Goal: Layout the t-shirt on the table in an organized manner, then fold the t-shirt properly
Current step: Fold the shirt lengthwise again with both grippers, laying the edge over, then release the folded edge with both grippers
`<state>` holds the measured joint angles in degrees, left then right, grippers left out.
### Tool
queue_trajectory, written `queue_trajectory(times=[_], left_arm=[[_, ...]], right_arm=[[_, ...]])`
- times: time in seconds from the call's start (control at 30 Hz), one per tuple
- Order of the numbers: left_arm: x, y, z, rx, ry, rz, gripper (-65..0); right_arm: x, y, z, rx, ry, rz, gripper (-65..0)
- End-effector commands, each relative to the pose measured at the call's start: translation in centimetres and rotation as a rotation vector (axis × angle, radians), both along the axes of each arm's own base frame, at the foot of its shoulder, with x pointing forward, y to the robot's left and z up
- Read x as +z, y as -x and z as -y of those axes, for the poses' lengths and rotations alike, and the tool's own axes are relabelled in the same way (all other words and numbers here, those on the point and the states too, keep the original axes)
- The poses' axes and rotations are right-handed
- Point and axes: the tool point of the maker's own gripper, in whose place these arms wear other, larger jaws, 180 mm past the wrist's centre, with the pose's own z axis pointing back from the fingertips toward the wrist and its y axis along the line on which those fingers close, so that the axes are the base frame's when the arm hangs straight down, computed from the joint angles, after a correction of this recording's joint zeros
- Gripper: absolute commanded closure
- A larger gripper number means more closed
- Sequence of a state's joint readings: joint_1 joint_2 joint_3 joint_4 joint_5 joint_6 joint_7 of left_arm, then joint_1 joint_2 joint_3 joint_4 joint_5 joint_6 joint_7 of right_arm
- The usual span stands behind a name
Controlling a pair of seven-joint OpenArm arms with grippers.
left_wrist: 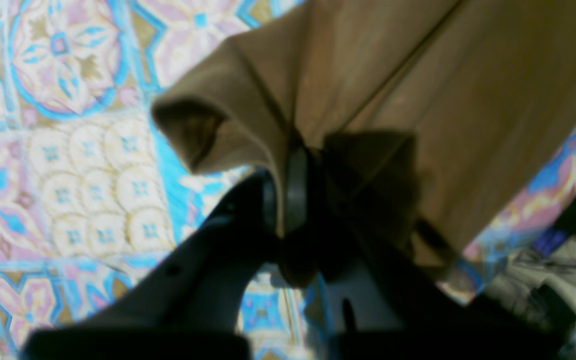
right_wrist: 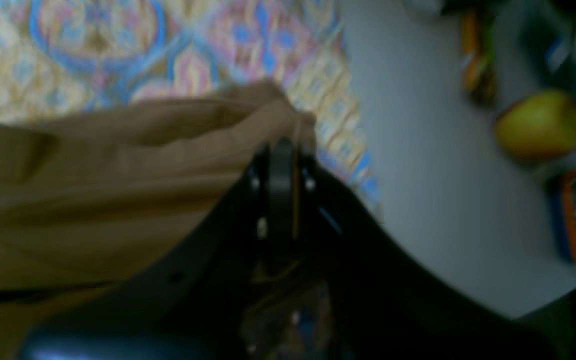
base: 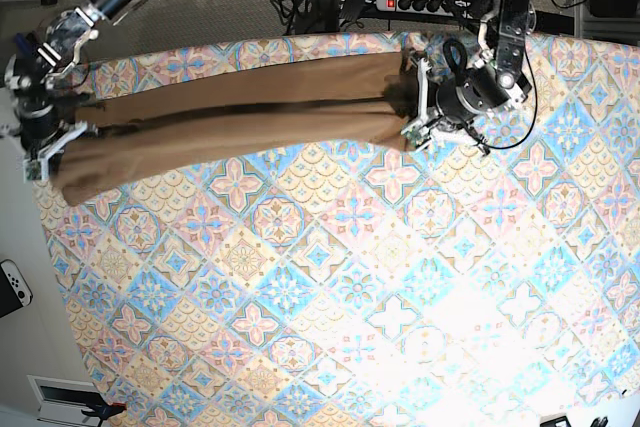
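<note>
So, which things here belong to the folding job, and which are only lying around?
Job:
- t-shirt, stretched between both grippers
- table
- left gripper, shut on cloth
- right gripper, shut on cloth

Lying about:
- yellow-green fruit
- power strip
- white controller

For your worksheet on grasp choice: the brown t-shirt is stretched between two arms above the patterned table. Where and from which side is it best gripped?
Grip the t-shirt at its two far ends, coming in from outside each end. It hangs as a long, narrow band, so end grips keep it taut. The left gripper and right gripper already pinch it there.
</note>
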<state>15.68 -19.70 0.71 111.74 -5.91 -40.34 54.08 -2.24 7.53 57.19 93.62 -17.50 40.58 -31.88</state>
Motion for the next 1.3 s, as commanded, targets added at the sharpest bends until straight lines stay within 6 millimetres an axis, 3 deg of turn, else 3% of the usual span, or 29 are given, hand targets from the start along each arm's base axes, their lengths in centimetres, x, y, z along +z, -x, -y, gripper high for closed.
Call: queue_trajectory(times=[0.0,0.27,0.47,0.5,0.6,0.73,0.87,1.07,1.27], left_arm=[[0.7,-0.7,-0.4,0.000,-0.021,0.031,0.0],[0.2,0.0,-0.6,0.002,-0.030,0.013,0.0],[-0.2,0.5,-0.4,0.034,-0.011,-0.002,0.0],[-0.1,0.4,-0.6,0.055,-0.003,-0.001,0.0],[-0.1,0.5,-0.9,0.126,0.028,-0.001,-13.0],[0.0,0.4,-0.8,0.138,0.038,0.001,-23.8],[0.1,0.4,-0.9,0.163,0.057,0.002,-23.6],[1.2,-0.7,-2.4,0.323,0.155,0.041,-24.2],[4.4,-1.6,-2.1,0.386,0.376,0.106,-23.8]], right_arm=[[2.3,-1.1,0.6,0.006,0.030,0.077,0.0],[-1.0,0.2,0.3,0.000,-0.028,0.005,0.0],[-1.8,0.5,0.1,-0.003,-0.045,-0.010,0.0],[-1.8,0.5,0.1,-0.003,-0.046,-0.010,-2.6],[-2.0,0.6,0.0,-0.002,-0.047,-0.015,-13.5],[-2.9,1.2,-0.7,0.018,-0.052,-0.047,-24.6],[-3.4,1.6,-1.1,0.031,-0.053,-0.068,-30.0],[-3.0,1.4,-1.0,0.031,-0.046,-0.054,-31.2],[-2.9,1.3,-1.0,0.031,-0.046,-0.053,-31.2]])
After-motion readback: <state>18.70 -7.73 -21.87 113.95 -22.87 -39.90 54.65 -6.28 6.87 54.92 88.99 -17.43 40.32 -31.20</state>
